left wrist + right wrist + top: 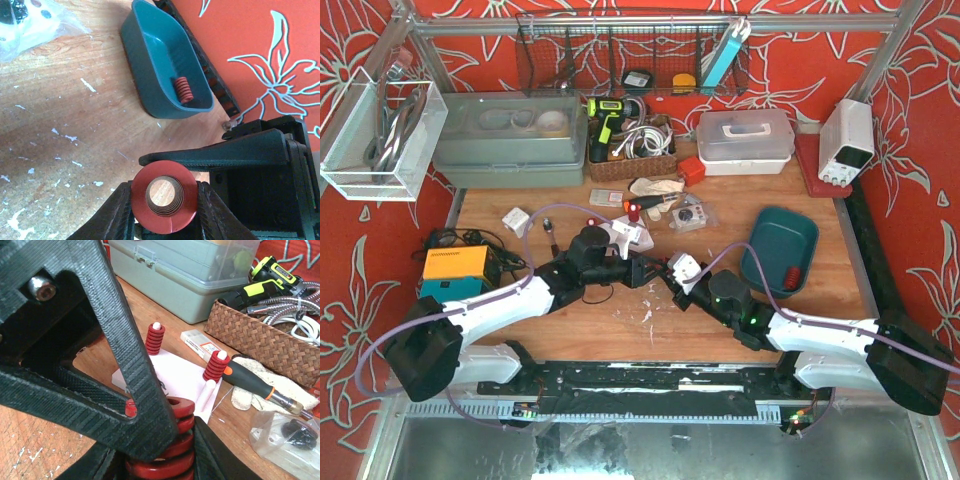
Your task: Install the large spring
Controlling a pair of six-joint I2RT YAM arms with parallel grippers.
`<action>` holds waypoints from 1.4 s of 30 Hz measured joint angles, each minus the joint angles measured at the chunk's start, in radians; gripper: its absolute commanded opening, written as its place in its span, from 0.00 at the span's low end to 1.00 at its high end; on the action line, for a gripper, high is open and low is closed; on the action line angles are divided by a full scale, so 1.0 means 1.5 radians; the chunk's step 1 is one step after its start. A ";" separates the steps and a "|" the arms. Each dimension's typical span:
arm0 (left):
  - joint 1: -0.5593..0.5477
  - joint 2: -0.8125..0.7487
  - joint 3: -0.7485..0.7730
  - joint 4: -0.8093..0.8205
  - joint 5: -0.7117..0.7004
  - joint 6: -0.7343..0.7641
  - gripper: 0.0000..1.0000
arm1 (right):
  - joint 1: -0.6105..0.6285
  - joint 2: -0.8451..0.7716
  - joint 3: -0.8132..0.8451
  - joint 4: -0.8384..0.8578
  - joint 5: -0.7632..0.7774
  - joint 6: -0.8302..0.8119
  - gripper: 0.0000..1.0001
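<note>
End-on large spring (164,202) between jaws

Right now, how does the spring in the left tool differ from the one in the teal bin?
The large spring is clamped in the left tool; the small spring lies loose in the teal bin. The large spring looks far wider and faces the camera end-on, hollow core showing; the small spring shows its side. Both are red coils.

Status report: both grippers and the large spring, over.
Left gripper, right gripper: jaws shut on large spring, both at once. Spring not installed, held away from white base. Bare peg free; nothing across it.
</note>
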 measured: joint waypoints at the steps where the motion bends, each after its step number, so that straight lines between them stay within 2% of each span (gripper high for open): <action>1: 0.000 0.000 0.000 0.001 0.000 -0.001 0.05 | 0.000 0.000 0.000 0.000 0.001 -0.001 0.26; 5: 0.000 0.000 0.000 -0.001 -0.004 -0.001 0.01 | 0.000 0.005 0.000 0.001 0.002 -0.002 0.49; 9: -0.004 -0.005 0.000 -0.002 -0.013 0.001 0.00 | 0.004 0.012 0.000 -0.008 0.001 -0.006 0.72; 11: -0.005 -0.013 0.000 -0.004 -0.031 0.006 0.00 | 0.005 0.013 0.000 -0.017 0.001 -0.004 0.85; 14: -0.005 -0.034 0.000 -0.016 -0.077 0.021 0.00 | 0.005 0.012 0.001 -0.025 0.007 -0.004 0.98; 21: -0.004 -0.063 0.005 -0.062 -0.255 0.085 0.00 | 0.005 -0.020 0.001 -0.055 0.077 0.011 0.99; 29: -0.004 -0.002 0.059 -0.092 -0.424 0.166 0.00 | 0.004 -0.109 0.001 -0.119 0.193 0.073 0.99; 34: -0.004 0.055 0.103 -0.099 -0.469 0.206 0.00 | 0.004 -0.159 0.001 -0.152 0.237 0.093 0.99; 42: -0.004 0.148 0.160 -0.113 -0.500 0.235 0.00 | 0.002 -0.176 0.001 -0.191 0.273 0.108 0.99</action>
